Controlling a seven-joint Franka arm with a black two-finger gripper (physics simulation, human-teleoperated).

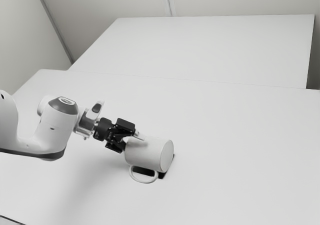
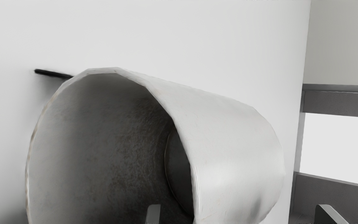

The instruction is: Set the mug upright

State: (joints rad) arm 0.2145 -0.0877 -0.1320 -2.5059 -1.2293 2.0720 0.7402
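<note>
The white cylindrical mug (image 1: 147, 154) lay sideways on the white table (image 1: 240, 135), its open mouth toward the black two-finger gripper (image 2: 239, 214). The jaws stood apart, one mug wall between them, not clamped.

The mug (image 2: 235, 137) opens toward the hand (image 2: 238, 211), whose fingers (image 2: 153, 214) stand apart.

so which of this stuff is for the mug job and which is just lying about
For the job:
- mug, on its side
- gripper

Just there:
- near table
- far table
- dark strip beside the mug, unclear what
</note>
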